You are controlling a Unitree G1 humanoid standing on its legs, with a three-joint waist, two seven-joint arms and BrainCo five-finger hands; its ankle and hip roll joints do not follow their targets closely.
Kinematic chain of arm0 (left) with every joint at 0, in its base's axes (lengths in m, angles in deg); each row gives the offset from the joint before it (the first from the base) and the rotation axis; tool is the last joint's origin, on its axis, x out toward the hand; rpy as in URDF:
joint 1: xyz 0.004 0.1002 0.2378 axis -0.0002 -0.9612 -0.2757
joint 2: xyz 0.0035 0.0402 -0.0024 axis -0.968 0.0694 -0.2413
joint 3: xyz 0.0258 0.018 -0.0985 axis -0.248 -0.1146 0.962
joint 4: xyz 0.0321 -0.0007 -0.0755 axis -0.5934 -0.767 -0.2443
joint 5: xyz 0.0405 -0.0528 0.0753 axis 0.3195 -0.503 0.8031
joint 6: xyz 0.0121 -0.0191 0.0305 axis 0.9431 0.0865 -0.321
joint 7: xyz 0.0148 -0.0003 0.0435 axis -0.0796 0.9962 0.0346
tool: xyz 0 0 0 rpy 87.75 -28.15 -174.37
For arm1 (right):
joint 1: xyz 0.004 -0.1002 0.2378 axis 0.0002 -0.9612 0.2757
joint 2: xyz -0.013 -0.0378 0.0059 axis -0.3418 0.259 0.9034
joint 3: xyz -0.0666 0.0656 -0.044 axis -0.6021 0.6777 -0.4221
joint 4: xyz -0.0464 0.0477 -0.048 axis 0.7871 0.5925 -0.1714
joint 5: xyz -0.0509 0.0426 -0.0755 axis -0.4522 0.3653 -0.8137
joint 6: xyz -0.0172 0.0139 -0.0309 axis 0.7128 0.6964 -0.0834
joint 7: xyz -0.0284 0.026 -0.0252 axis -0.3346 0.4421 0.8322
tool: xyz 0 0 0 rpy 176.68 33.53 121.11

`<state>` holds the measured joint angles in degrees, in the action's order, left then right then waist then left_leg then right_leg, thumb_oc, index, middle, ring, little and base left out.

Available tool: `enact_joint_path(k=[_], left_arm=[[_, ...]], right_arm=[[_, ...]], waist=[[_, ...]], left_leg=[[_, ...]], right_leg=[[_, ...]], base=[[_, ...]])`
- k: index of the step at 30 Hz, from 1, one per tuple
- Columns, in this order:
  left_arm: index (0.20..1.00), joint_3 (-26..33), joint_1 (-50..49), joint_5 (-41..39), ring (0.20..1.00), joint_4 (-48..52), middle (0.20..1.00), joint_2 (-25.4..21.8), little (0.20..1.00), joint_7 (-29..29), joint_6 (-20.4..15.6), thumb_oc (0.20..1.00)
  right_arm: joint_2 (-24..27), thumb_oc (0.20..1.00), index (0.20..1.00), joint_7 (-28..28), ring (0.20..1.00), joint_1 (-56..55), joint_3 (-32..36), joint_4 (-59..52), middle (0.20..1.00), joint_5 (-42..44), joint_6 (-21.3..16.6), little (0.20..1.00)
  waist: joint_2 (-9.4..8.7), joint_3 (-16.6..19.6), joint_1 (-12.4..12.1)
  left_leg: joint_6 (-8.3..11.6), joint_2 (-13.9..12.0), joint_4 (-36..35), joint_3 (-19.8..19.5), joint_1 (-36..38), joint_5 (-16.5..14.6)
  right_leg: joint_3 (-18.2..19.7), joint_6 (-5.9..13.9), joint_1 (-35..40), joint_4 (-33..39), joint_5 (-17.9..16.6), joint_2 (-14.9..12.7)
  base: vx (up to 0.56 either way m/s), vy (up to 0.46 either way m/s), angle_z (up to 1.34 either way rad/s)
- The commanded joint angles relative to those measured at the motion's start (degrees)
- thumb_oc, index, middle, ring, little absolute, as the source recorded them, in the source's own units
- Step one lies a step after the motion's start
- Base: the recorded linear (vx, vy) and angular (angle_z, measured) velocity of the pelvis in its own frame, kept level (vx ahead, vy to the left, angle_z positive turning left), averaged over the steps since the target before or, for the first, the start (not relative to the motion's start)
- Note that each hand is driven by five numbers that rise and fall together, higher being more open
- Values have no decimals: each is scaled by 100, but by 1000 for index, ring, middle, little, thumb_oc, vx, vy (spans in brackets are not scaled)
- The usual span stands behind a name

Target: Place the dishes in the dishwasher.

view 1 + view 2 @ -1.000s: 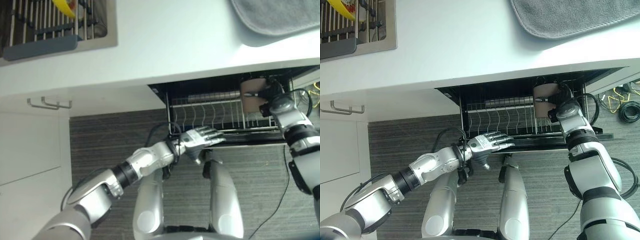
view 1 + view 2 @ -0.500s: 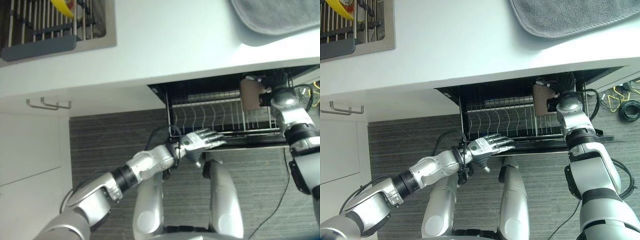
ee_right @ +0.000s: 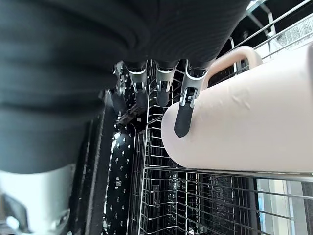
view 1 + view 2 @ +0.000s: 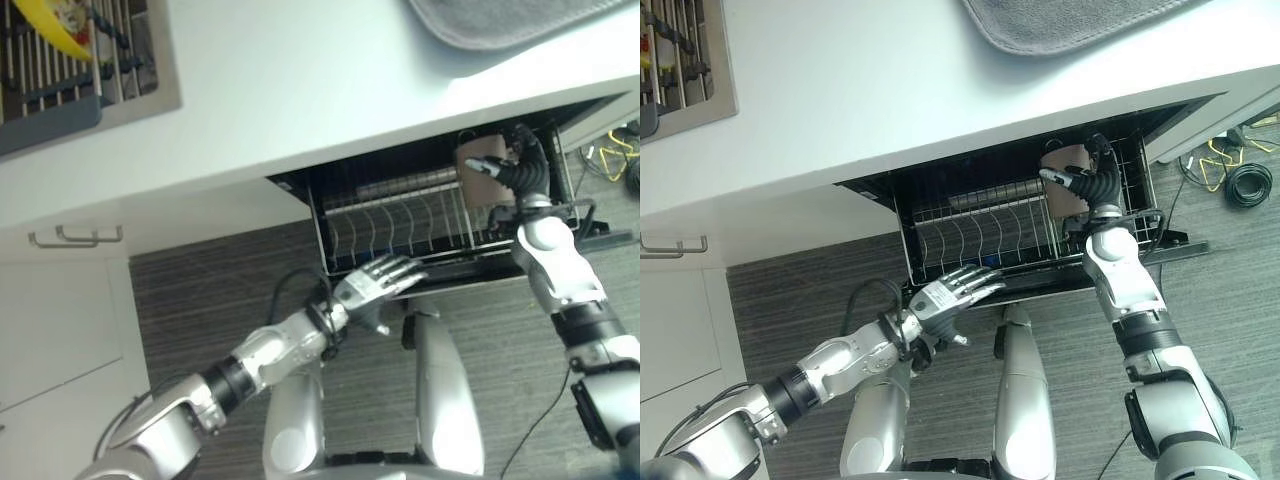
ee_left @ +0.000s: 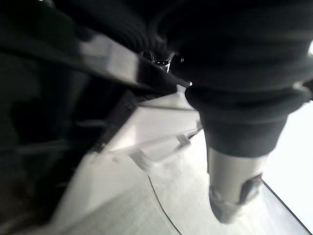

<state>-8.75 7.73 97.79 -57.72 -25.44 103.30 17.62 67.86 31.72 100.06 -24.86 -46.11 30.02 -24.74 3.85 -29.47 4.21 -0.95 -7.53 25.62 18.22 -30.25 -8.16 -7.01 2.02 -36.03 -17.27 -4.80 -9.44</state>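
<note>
The dishwasher's wire rack [image 4: 390, 215] stands pulled out from under the white counter. A pink mug [image 4: 478, 185] lies on its side at the rack's right end, handle up [image 3: 230, 58]. My right hand [image 4: 520, 165] hovers just over the mug with fingers straight; one fingertip [image 3: 183, 117] rests against the mug by its handle, and nothing curls round it. At the front edge of the rack my left hand [image 4: 375, 283] lies flat and open, holding nothing.
A sink [image 4: 170, 70] at the counter's far left holds a dish rack with a yellow dish [image 4: 55, 25]. A grey mat [image 4: 500, 20] lies at the counter's back right. White cabinet with a handle [image 4: 75, 237] stands left of the dishwasher. Cables [image 4: 1240, 180] lie on the floor at right.
The camera has shifted. My right hand has gone from gripping the mug's side to resting above it with straight fingers, and the mug sits about where it was in the rack. The left hand stays put.
</note>
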Motion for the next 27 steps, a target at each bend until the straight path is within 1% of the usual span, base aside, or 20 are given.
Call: enact_joint_path(k=[1, 2, 4, 5, 6, 9, 13, 17, 18, 19, 20, 21, 22, 23, 24, 25, 26, 27], left_arm=[[1000, 680, -566, -344, 1000, 321, 1000, -823, 1000, 962, -91, 1000], [1000, 807, -602, -340, 1000, 457, 1000, -862, 1000, 1096, -134, 1000], [1000, 1250, -728, -335, 1000, 949, 1000, -969, 1000, 1425, -290, 1000], [1000, 1736, -865, -335, 1000, 1357, 1000, -1040, 1000, 1757, -471, 1000], [1000, 2040, -937, -311, 1000, 1558, 1000, -1042, 1000, 1866, -557, 1000], [1000, 2508, -946, -346, 1000, 1763, 1000, -1011, 1000, 1885, -741, 1000], [1000, 3035, -809, -483, 1000, 1872, 1000, -871, 1000, 1624, -963, 1000], [1000, 3269, -807, -577, 1000, 2016, 1000, -671, 1000, 1274, -1146, 1000], [1000, 3342, -876, -604, 1000, 2077, 1000, -613, 1000, 1225, -1262, 1000], [1000, 3421, -964, -631, 1000, 2132, 1000, -563, 1000, 1228, -1473, 1000], [1000, 3435, -986, -646, 1000, 2145, 1000, -555, 1000, 1233, -1529, 1000], [1000, 3530, -1109, -772, 1000, 2203, 1000, -478, 1000, 1180, -1777, 1000], [1000, 3572, -1182, -866, 1000, 2225, 1000, -430, 1000, 1091, -1909, 1000], [1000, 3637, -1295, -1012, 1000, 2248, 1000, -362, 1000, 942, -2158, 1000], [1000, 3682, -1377, -1088, 1000, 2276, 1000, -327, 1000, 868, -2289, 1000], [1000, 3764, -1518, -1300, 1000, 2303, 1000, -278, 1000, 706, -2512, 1000], [1000, 3812, -1594, -1453, 1000, 2321, 1000, -270, 1000, 576, -2617, 1000], [1000, 3844, -1687, -1649, 1000, 2327, 1000, -254, 1000, 379, -2780, 1000]], right_arm=[[-62, 1000, 1000, 326, 1000, -194, 364, -412, 1000, -212, -627, 1000], [-93, 1000, 1000, 371, 1000, -332, 376, -493, 1000, -221, -724, 1000], [-194, 1000, 1000, 459, 1000, -767, 447, -831, 1000, -289, -917, 1000], [-294, 1000, 1000, 437, 1000, -1195, 463, -1183, 1000, -367, -1061, 1000], [-356, 1000, 1000, 430, 1000, -1465, 472, -1390, 1000, -422, -1167, 1000], [-379, 1000, 1000, 343, 1000, -1861, 538, -1708, 1000, -394, -1314, 1000], [-441, 1000, 1000, 106, 1000, -2159, 649, -2111, 1000, -407, -1380, 1000], [-471, 1000, 1000, -71, 1000, -2306, 748, -2433, 1000, -485, -1393, 1000], [-465, 1000, 1000, -103, 1000, -2345, 773, -2521, 1000, -506, -1362, 1000], [-471, 1000, 1000, -123, 1000, -2375, 816, -2593, 1000, -542, -1366, 1000], [-472, 1000, 1000, -127, 1000, -2389, 823, -2609, 1000, -553, -1368, 1000], [-473, 1000, 1000, -161, 1000, -2441, 855, -2674, 1000, -590, -1372, 1000], [-488, 1000, 1000, -204, 1000, -2474, 874, -2695, 1000, -617, -1378, 1000], [-504, 1000, 1000, -298, 1000, -2541, 918, -2743, 1000, -624, -1367, 1000], [-518, 1000, 1000, -347, 1000, -2595, 951, -2774, 1000, -632, -1399, 1000], [-545, 1000, 1000, -462, 1000, -2693, 999, -2807, 1000, -661, -1523, 1000], [-560, 1000, 1000, -553, 1000, -2765, 1029, -2838, 1000, -665, -1563, 1000], [-580, 1000, 1000, -653, 1000, -2856, 1048, -2875, 1000, -651, -1592, 1000]], waist=[[-29, -32, -110], [-33, -32, -106], [-40, -32, -93], [-61, -32, -51], [-84, -32, -11], [-129, -32, 46], [-219, -32, 134], [-276, -32, 180], [-283, -32, 186], [-285, -32, 192], [-287, -32, 196], [-291, -32, 204], [-292, -32, 211], [-296, -32, 225], [-301, -32, 232], [-314, -31, 244], [-323, -22, 252], [-336, 49, 263]], left_leg=[[82, 6, -231, -365, 3, -70], [79, 9, -231, -368, 15, -73], [74, 22, -239, -370, 46, -81], [80, 24, -260, -359, 105, -82], [81, 17, -269, -341, 158, -85], [90, -8, -320, -288, 298, -78], [128, -49, -443, -201, 588, -46], [165, -69, -575, -173, 928, -16], [174, -72, -633, -168, 1066, -8], [180, -81, -686, -167, 1211, -4], [182, -81, -702, -166, 1243, -2], [196, -101, -752, -158, 1416, 5], [203, -110, -793, -153, 1526, 9], [212, -122, -891, -147, 1744, 21], [216, -126, -959, -148, 1876, 30], [227, -139, -1089, -147, 2128, 51], [236, -144, -1193, -152, 2302, 66], [198, -156, -1315, -69, 2408, 186]], right_leg=[[-167, 481, 465, -690, 1139, -426], [-173, 479, 474, -705, 1149, -430], [-195, 491, 497, -729, 1170, -441], [-205, 505, 535, -736, 1190, -452], [-206, 514, 567, -737, 1199, -463], [-233, 551, 665, -715, 1197, -493], [-293, 603, 901, -641, 1200, -532], [-357, 614, 1205, -568, 1220, -554], [-386, 612, 1341, -528, 1231, -556], [-402, 608, 1477, -488, 1240, -556], [-407, 608, 1509, -474, 1240, -556], [-429, 593, 1684, -423, 1249, -553], [-443, 587, 1789, -391, 1253, -550], [-459, 576, 1997, -315, 1254, -537], [-467, 573, 2129, -257, 1253, -531], [-482, 574, 2386, -136, 1239, -520], [-493, 582, 2556, -48, 1227, -511], [-562, 537, 2665, 71, 1121, -507]], base=[[3, -34, 1], [0, -57, 4], [-10, -51, 9], [-17, -28, 10], [-16, -19, 8], [-13, -7, 5], [-11, -8, 4], [0, 0, 0], [0, 0, 0], [0, 0, 0], [22, 37, -4], [17, 36, -4], [35, 56, -2], [36, 49, 1], [50, 64, 2], [44, 57, -1], [-10, 51, -5], [73, 40, -6]])
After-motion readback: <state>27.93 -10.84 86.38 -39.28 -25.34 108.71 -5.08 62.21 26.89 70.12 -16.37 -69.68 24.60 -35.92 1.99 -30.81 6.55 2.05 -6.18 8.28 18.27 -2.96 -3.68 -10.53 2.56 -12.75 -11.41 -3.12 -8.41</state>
